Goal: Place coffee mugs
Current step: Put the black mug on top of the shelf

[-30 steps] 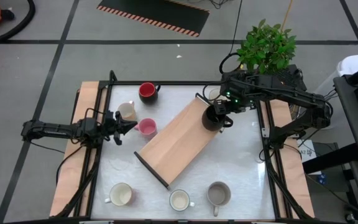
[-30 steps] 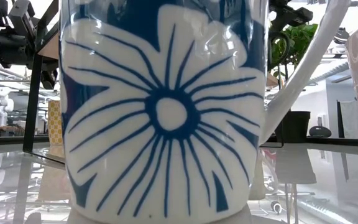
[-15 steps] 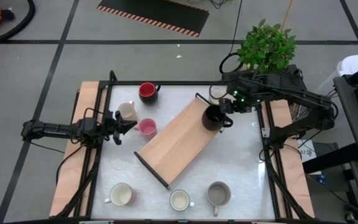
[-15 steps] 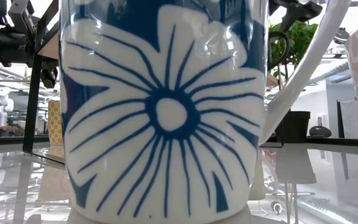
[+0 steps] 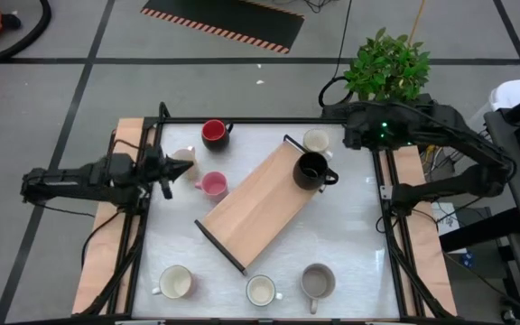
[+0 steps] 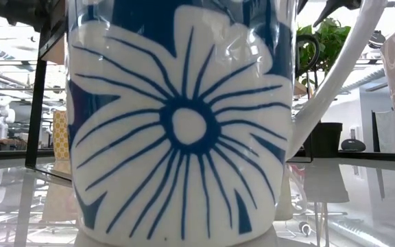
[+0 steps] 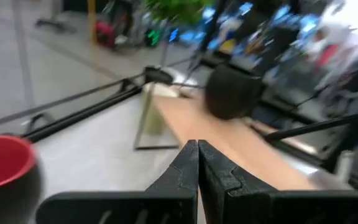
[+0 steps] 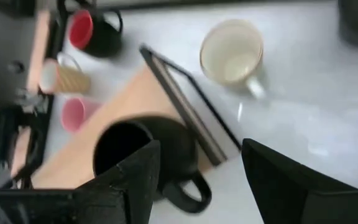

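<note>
A: Item one, we log the black mug [image 5: 311, 170]: upright on the upper end of the wooden tray [image 5: 251, 203], which lies slantwise mid-tabletop [image 5: 350, 244].

B: Noted. We add the cream mug [image 5: 316, 140] just beyond that tray end, standing on the tabletop, and the red-and-dark mug [image 5: 214, 134] near the far rail.

A: Item four, the pink mug [image 5: 211, 185] beside the tray's left edge; a cream mug [image 5: 184, 160] between it and the red one.

B: Front row: a cream mug [image 5: 176, 283], a flower-printed mug [image 5: 261, 291] and a grey mug [image 5: 317, 281], spaced apart.

A: Left gripper [image 5: 184, 168]: at the left rail, raised well above the cream mug there, its jaws pressed together with nothing between them.

B: Right gripper [image 8: 201, 177]: raised over the far right corner, jaws partly open, nothing held.
</note>
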Robot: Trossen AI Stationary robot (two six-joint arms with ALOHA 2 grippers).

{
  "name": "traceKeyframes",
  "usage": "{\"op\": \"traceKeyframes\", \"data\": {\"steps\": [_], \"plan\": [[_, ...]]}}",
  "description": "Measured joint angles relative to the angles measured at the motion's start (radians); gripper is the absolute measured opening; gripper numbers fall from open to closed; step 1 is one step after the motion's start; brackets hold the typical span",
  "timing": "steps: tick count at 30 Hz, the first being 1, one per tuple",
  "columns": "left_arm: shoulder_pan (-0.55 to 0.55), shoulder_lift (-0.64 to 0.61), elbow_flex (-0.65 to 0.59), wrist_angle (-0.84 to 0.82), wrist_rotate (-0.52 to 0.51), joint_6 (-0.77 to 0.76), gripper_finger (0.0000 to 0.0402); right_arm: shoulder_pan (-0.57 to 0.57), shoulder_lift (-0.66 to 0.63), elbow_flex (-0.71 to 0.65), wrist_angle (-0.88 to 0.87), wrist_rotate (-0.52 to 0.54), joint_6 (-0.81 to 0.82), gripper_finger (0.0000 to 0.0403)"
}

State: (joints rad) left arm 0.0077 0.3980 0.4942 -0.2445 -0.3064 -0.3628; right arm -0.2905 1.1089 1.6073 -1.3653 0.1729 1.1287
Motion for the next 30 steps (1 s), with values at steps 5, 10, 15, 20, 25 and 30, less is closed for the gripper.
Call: {"op": "traceKeyframes", "data": {"steps": [5,10,15,20,25,30], "plan": [[0.074,0.186,0.183,-0.151,-0.018,0.056,0.0001,0.000,-0.021,0.000,0.014,0.066,0.009,0.0215],[0.145,0.374,0.338,-0.195,0.002,0.220,0.0001,0.001,-0.013,0.000,0.014,0.065,0.006,0.0215],[0.185,0.524,0.495,-0.195,0.018,0.424,0.0001,0.014,0.001,0.000,0.014,0.063,0.004,0.0215],[0.187,0.592,0.612,-0.193,-0.035,0.632,0.0001,0.025,0.009,0.000,0.013,0.066,0.010,0.0215],[0.196,0.593,0.698,-0.195,-0.183,0.699,0.0001,0.025,0.008,-0.015,0.016,0.092,0.011,0.0215],[0.315,0.631,0.838,-0.447,-0.150,0.577,0.0001,0.024,0.008,-0.044,0.027,0.092,0.003,0.0215]]}}
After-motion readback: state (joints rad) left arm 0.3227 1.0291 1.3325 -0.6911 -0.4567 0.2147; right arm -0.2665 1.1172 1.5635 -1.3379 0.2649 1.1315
